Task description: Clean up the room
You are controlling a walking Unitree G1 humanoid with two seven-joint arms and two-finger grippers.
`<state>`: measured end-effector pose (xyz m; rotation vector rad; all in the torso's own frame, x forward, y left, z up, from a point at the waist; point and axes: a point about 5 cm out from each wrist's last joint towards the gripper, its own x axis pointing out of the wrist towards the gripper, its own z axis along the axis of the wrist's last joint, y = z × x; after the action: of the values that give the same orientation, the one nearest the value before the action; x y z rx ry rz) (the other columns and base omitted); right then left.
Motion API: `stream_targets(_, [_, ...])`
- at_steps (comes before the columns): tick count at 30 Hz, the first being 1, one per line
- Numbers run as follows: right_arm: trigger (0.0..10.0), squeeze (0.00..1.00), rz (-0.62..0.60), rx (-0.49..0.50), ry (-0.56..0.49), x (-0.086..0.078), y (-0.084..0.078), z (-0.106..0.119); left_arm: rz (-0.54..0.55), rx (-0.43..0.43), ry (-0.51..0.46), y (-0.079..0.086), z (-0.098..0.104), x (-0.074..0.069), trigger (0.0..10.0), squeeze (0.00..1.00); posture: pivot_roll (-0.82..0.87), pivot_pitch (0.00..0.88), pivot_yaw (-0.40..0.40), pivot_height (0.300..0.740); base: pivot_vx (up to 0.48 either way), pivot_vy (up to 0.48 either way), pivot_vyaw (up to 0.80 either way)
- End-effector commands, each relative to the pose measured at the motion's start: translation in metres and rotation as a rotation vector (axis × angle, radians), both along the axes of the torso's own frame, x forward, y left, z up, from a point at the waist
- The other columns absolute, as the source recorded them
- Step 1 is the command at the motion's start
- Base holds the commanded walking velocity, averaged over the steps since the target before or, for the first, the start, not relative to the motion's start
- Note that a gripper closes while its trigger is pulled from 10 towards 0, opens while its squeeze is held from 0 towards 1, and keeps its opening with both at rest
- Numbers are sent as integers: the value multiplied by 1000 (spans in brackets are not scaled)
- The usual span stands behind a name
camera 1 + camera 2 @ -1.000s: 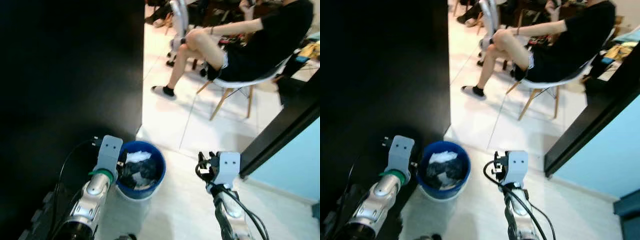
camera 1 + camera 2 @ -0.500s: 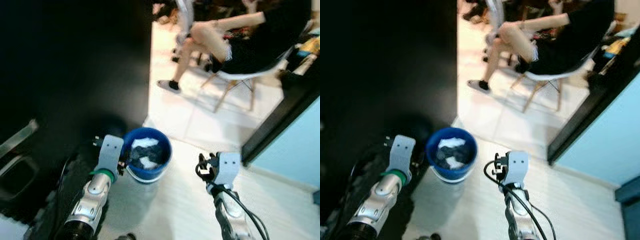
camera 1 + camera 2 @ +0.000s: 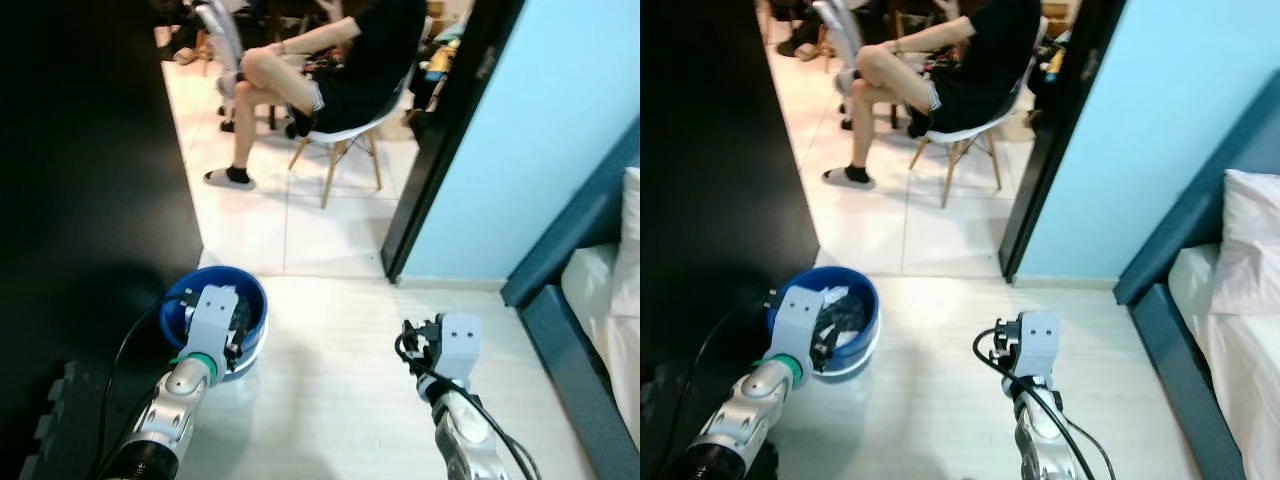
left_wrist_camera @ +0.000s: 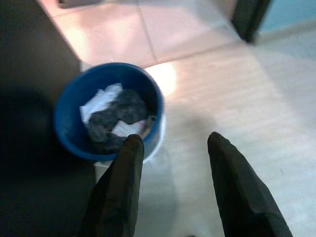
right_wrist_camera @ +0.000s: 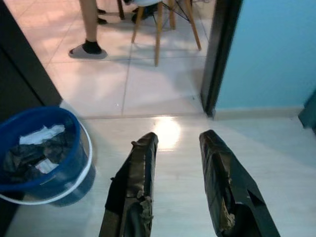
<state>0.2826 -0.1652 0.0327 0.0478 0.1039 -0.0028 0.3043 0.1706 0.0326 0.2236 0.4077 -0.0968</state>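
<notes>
**Blue bin beside the left gripper, both grippers empty**

In the head camera's views, a blue bucket-shaped bin (image 3: 215,312) stood on the pale floor (image 3: 330,390) against the foot of a black wall (image 3: 90,180); it held crumpled white paper and dark scraps; the left arm reached forward so that its wrist block overlapped the bin's near rim, while the right arm was held out over bare floor, well apart from the bin on its right; beyond, a person (image 3: 330,60) sat on a white chair (image 3: 345,125) with wooden legs on the tiled floor past a black door frame (image 3: 440,150); a light blue wall (image 3: 540,130) ran along the right, and a bed with white bedding (image 3: 1240,330) and a dark blue base showed at the right edge.

In the left wrist view, the left gripper (image 4: 173,143) had its two black fingers (image 4: 126,182) spread well apart with nothing between them; the bin lay just ahead of one fingertip, near it but whether touching could not be told; white paper and dark rubbish (image 4: 116,121) filled its bottom.

In the right wrist view, the right gripper (image 5: 178,140) also held its fingers (image 5: 219,182) apart and empty, over glossy pale floor; the bin sat off to one side, clear of the fingers; the chair's legs and the person's socked foot (image 5: 89,48) showed farther ahead, beside the door frame.
</notes>
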Motion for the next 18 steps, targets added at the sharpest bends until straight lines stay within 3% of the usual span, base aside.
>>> stream_targets(1, [10000, 0, -29, -9, 67, -8, -8, -14, -17, 20, 41, 1, -10, -6, 10000, 0, 46, 76, 5, 740, 0, 0, -800])
stream_targets(4, [10000, 0, -47, -11, 113, -16, -14, -24, 3, -24, 102, 5, -17, -12, 10000, 0, 46, 78, 5, 740, 0, 0, -800])
stream_targets(18, [10000, 0, -21, -2, 63, -8, -7, -14, -67, -76, -22, -13, -2, -2, 10000, 0, 40, 76, 4, 740, 0, 0, -800])
